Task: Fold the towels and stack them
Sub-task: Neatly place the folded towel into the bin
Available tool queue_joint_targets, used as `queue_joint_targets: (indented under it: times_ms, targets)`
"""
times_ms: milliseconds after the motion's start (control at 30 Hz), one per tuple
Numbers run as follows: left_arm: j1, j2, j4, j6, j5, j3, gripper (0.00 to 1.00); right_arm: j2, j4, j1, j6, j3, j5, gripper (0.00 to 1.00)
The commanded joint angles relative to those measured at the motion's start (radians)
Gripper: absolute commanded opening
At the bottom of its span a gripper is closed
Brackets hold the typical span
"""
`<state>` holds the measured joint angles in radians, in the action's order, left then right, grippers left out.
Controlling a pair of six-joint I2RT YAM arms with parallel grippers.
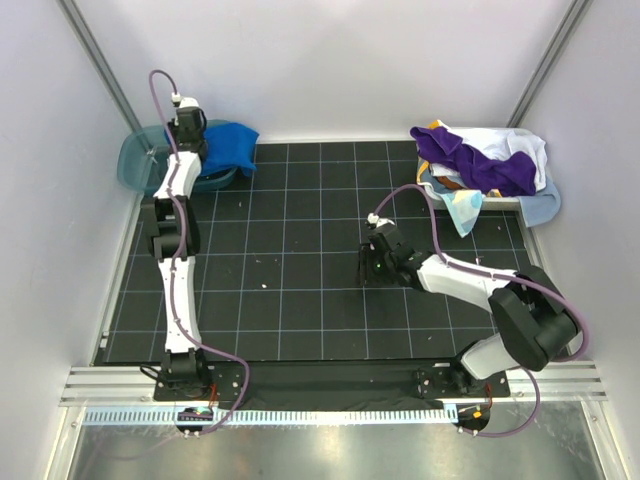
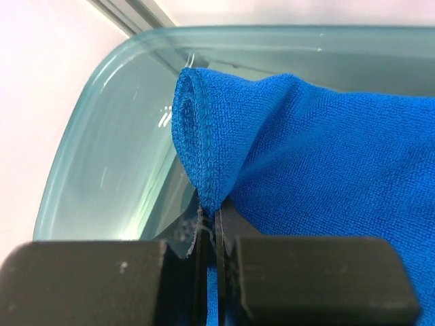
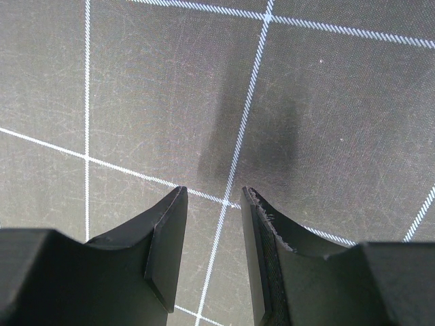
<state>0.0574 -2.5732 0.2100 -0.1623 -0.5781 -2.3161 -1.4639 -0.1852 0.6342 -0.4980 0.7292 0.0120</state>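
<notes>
Royal blue towel (image 2: 326, 170) pinched at the teal tub (image 2: 102, 170), which looks like the stacking step.

The left gripper (image 2: 207, 234) is clamped tight on the towel's hemmed corner, with only cloth between its 2 fingers. The towel drapes over the tub's rim at the far left. The next move likely calls for lowering it flat before letting go. The right gripper (image 3: 214, 204) is about half open and holds nothing, poised over the gridded mat (image 3: 136, 81). The other towels (image 1: 470, 155) are heaped in the white basket (image 1: 500, 203), far right.
</notes>
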Motion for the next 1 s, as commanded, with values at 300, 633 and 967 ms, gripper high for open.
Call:
queue_joint_targets:
  times_ms: [300,633,967]
  targets:
    - [0.085,0.067,-0.118,-0.011,0.075,0.008,0.0,-0.039,0.05,0.025,0.015,0.036,0.0,0.44]
    - [0.127,0.021,-0.139,0.033,0.08,-0.016,0.38,-0.067,0.056,0.033,0.021,0.047,0.002,0.44]
    - [0.108,0.099,-0.149,0.135,0.005,0.056,0.72,-0.064,0.061,0.039,0.026,0.062,0.006,0.45]
